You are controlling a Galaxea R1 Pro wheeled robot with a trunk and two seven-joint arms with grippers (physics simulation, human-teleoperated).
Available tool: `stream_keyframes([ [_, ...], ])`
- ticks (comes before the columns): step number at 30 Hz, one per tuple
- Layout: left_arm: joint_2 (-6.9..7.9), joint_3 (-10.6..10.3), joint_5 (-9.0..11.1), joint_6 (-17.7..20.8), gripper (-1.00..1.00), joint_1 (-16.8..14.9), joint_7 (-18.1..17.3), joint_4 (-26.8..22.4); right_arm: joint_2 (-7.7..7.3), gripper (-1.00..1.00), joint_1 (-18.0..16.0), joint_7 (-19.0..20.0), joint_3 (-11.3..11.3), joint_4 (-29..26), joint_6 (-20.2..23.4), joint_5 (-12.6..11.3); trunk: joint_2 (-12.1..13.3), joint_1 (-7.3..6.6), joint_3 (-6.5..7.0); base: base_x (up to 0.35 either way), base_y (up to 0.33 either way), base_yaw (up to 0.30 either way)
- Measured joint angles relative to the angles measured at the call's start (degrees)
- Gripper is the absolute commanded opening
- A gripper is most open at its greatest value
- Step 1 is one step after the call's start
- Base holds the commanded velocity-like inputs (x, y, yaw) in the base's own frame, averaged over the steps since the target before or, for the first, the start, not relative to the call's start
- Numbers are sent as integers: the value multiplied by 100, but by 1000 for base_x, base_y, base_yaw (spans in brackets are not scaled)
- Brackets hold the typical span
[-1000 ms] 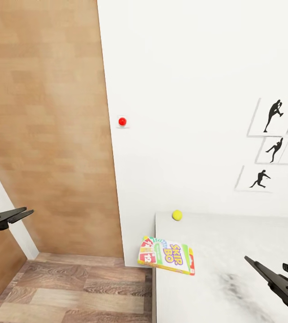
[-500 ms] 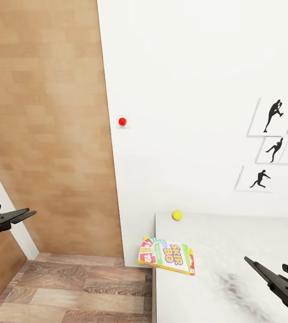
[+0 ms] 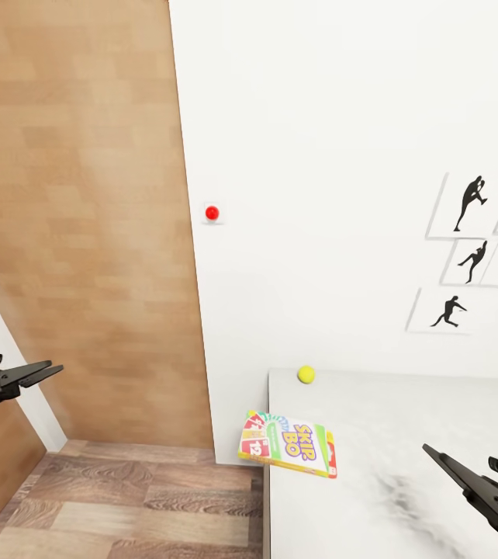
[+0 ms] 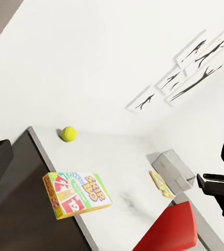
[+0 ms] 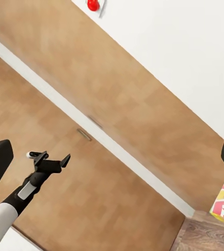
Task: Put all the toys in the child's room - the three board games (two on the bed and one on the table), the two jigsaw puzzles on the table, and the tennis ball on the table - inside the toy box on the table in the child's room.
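Note:
A green-white SKIP-BO board game [image 3: 288, 442] lies on the light grey table [image 3: 404, 435], poking out past the table's left edge. The yellow-green tennis ball [image 3: 306, 374] rests at the table's back left corner by the wall. In the left wrist view the ball [image 4: 68, 134] and the SKIP-BO box [image 4: 78, 194] show again. Farther along the table stands the grey toy box [image 4: 169, 164] with a multicolour jigsaw puzzle [image 4: 161, 184] beside it. My left gripper [image 3: 38, 371] hangs open over the floor, well left of the table. My right gripper [image 3: 435, 454] is open above the table's near right part. Both hold nothing.
A brown wooden door [image 3: 86, 233] fills the left side, with wood-plank floor [image 3: 125, 497] below. A red round knob [image 3: 212, 212] sits on the white wall, and black silhouette posters [image 3: 474, 248] hang at the right. A red chair-like shape [image 4: 167, 230] stands near the table.
My left gripper has dropped slightly and edged right. The head view has tilted a touch. The ball, the game box and my right gripper have stayed put.

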Motion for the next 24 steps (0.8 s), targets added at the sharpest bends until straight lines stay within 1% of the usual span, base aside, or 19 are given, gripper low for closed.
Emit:
stream_keyframes([
  [13,-66,-10,0,0,100,0,0,0,4,100,0,-16,11,-1,-11,8,0,0,6,0,0,-6],
  [18,-76,-15,0,-1,100,0,0,0,5,100,0,-16,12,0,-8,8,0,0,24,0,0,-123],
  [24,-80,-17,0,-5,100,0,0,0,-1,100,0,1,-4,0,3,1,0,0,59,0,4,-188],
])
